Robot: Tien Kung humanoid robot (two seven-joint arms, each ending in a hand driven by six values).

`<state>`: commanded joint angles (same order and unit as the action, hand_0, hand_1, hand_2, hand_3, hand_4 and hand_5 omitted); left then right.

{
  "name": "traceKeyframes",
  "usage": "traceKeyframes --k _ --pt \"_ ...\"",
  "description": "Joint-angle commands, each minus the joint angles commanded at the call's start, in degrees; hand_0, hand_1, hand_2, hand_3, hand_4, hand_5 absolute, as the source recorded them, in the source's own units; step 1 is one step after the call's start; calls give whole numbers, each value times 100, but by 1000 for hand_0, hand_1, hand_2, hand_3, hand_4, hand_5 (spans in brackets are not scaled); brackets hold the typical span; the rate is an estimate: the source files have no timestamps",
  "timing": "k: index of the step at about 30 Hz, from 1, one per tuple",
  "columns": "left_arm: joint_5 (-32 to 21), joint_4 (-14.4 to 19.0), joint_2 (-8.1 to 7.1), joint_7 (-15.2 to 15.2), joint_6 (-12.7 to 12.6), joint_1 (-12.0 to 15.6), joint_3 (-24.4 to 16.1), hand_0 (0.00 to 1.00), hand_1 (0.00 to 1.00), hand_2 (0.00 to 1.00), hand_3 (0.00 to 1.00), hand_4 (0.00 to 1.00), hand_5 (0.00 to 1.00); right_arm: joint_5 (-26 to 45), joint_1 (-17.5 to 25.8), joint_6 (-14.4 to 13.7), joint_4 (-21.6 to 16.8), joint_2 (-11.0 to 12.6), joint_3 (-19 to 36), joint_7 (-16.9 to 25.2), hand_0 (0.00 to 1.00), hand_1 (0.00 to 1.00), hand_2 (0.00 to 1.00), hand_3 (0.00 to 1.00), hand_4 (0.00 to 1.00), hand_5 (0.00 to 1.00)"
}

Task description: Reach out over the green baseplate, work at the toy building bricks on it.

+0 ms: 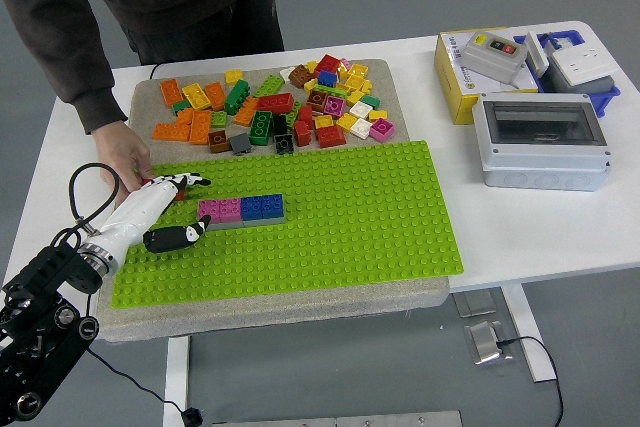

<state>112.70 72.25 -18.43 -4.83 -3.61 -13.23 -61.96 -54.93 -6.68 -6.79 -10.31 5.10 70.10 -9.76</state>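
Note:
The green baseplate [330, 217] lies on a beige pad. A row of a pink brick [220, 210] and a blue brick [262, 206] on a grey brick sits on the plate's left part. My left hand [172, 209] reaches over the plate's left edge with fingers spread, the thumb just left of the pink brick, holding nothing. A red brick [160, 185] lies under my fingertips at the plate's far left edge. A person's hand [125, 154] rests on that corner, touching the red brick.
A pile of loose bricks [270, 109] in several colours lies on the pad behind the plate. A grey plastic enclosure [541, 139], a yellow box [470, 72] and a blue bin [575, 62] stand at the right of the white table.

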Motion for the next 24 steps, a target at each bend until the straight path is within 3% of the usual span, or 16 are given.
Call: traceKeyframes --k 3,4,14,15,16,24 --pt "150 187 -66 5 -40 58 -60 998 988 954 814 611 354 -3 4 -1 0 3 11 -1 630 613 620 613 397 752" --pt "205 227 -82 10 -46 72 -78 998 985 945 641 585 367 -4 5 -1 0 3 13 -1 630 614 619 613 397 750" --pt "784 535 -360 142 -33 206 -148 998 982 933 585 605 411 18 0 -5 0 22 24 6 631 614 619 613 396 749" --pt "813 537 -373 149 -35 203 -127 998 982 933 585 605 411 18 -1 -6 0 23 24 6 631 614 619 613 396 749" --pt "829 536 -379 152 -38 202 -110 998 979 926 581 646 495 19 -2 -7 0 23 25 7 630 612 618 613 396 748" --pt "868 417 -353 162 -55 177 31 998 979 926 583 648 495 38 -10 -12 0 23 19 12 630 612 618 613 396 749"
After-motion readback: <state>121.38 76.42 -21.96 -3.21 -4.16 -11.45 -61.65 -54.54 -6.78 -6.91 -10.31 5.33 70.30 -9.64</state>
